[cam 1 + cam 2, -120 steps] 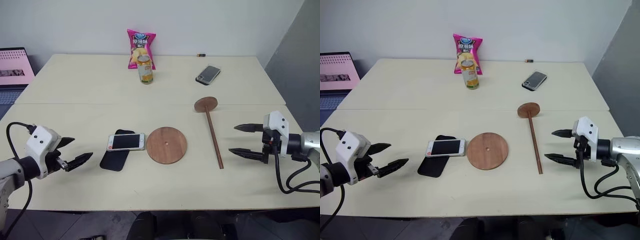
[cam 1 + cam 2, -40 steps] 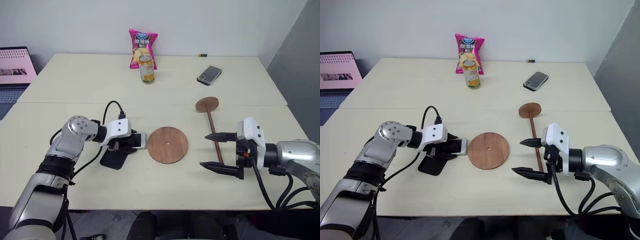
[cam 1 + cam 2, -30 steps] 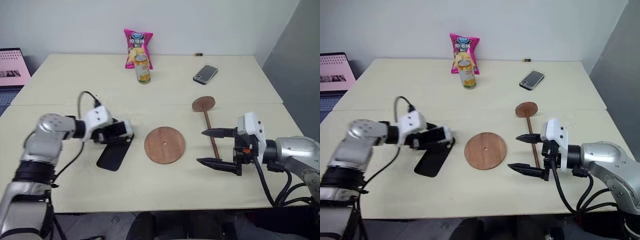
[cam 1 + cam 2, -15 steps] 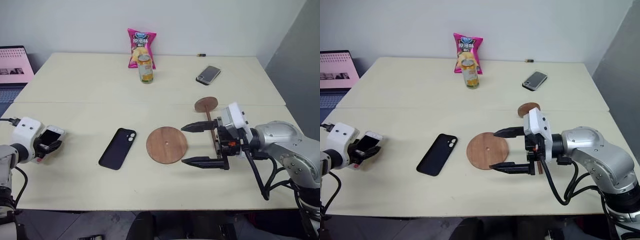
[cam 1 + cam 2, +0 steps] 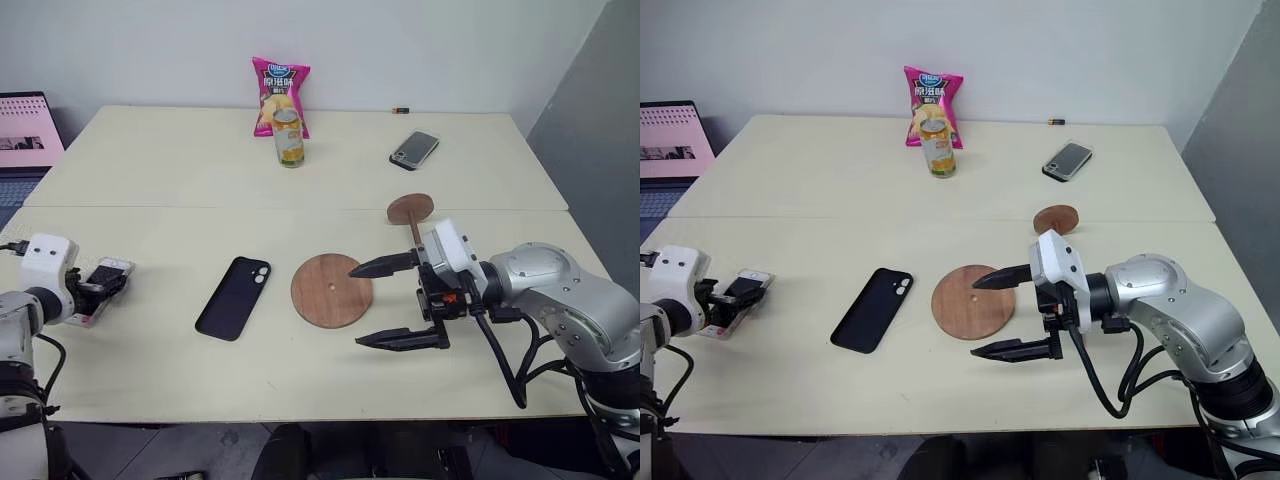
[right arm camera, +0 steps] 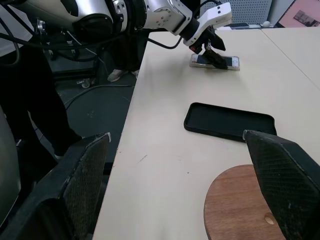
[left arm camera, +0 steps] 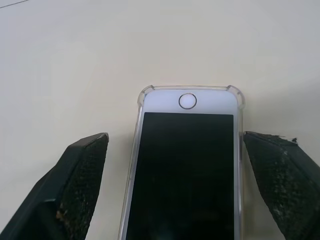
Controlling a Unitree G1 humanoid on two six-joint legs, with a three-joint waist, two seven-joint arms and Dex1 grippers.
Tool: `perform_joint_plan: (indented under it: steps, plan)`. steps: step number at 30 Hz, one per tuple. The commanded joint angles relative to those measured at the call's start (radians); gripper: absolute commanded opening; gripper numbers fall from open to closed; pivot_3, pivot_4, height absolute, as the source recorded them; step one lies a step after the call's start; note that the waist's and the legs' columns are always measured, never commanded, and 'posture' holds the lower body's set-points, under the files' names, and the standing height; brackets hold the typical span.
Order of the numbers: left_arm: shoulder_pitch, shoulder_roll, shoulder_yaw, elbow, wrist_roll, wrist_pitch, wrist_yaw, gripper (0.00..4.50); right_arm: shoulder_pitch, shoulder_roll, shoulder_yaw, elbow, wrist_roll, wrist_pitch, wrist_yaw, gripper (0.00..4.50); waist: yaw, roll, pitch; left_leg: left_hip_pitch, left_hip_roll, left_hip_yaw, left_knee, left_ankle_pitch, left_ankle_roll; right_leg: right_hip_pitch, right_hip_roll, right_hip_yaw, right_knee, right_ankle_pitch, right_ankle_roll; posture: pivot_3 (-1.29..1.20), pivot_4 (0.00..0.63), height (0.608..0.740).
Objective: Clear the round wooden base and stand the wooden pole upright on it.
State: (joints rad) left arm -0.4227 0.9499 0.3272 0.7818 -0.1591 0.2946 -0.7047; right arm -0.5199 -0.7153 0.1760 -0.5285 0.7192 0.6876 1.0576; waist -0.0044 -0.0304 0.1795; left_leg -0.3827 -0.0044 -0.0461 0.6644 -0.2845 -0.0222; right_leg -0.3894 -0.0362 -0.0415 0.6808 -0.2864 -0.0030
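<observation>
Round wooden base [image 5: 331, 290] flat on table [image 5: 180, 170], near-centre, small hole in middle, nothing on it. Wooden pole [image 5: 412, 222] on table just past base toward robot's R; its disc end points away from robot, rod mostly hidden behind R arm.

R gripper [image 5: 385, 302] hovers beside base's R edge, pointing across toward robot's L. Fingers wide apart, nothing between them; upper finger tip over base rim, lower one over bare table nearer robot.

Black phone case [image 5: 233, 297] lies just L of base, not touching it.

L gripper [image 5: 108, 281] far out at table's L edge. White phone [image 7: 186, 165] in clear bumper lies screen-up on table between its fingers [image 7: 82, 172]; wrist view shows a gap on one side, other finger about at phone's edge. Jaws apart, not clamped.

Far side of table: can [image 5: 289, 138] in front of pink snack bag [image 5: 279, 92]; second phone [image 5: 415, 149] to robot's R of those. Laptop [image 5: 28, 140] off table's far L corner.
</observation>
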Motion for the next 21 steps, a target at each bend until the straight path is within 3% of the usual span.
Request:
perform_joint_plan:
  steps: [1,6,10,15,21]
  plan:
    - [-0.004,0.039,0.057,-0.087,-0.041,0.002,0.0,4.46,-0.004,-0.006,-0.031,-0.03,0.006,0.001,-0.013,4.5,0.0,0.0,0.0,0.0,0.0,0.0,0.0,0.0,0.0,0.0,0.0,0.0,0.0,0.0,0.0,0.0,0.15,0.74]
    - [0.047,0.035,0.077,-0.314,-0.14,0.136,-0.104,4.46,-0.008,-0.012,-0.035,-0.027,0.007,0.004,-0.021,4.5,0.002,0.0,0.0,0.0,0.0,0.0,0.0,0.0,0.0,0.0,-0.001,0.0,0.0,0.0,0.0,0.0,0.15,0.74]
    - [0.154,0.03,0.05,-0.597,-0.225,0.299,-0.176,4.46,-0.005,-0.02,-0.04,-0.029,0.006,0.005,-0.023,4.5,0.001,0.0,0.0,0.0,0.0,0.001,0.0,0.0,0.0,0.0,-0.001,0.001,-0.001,0.0,0.0,0.0,0.15,0.74]
    - [0.226,-0.03,-0.007,-0.892,-0.302,0.55,-0.099,4.46,0.008,-0.031,-0.048,-0.036,0.006,0.008,-0.031,4.5,0.002,0.001,0.0,0.0,0.0,0.001,0.0,0.0,0.0,0.0,-0.001,0.001,0.0,0.0,0.0,0.0,0.15,0.74]
    - [0.241,-0.131,-0.066,-0.975,-0.314,0.652,0.001,4.46,0.023,-0.026,-0.049,-0.05,0.009,0.012,-0.048,4.5,0.001,0.001,0.001,0.0,0.0,0.001,0.0,0.0,0.0,0.0,0.0,0.001,0.0,0.0,0.0,0.0,0.15,0.74]
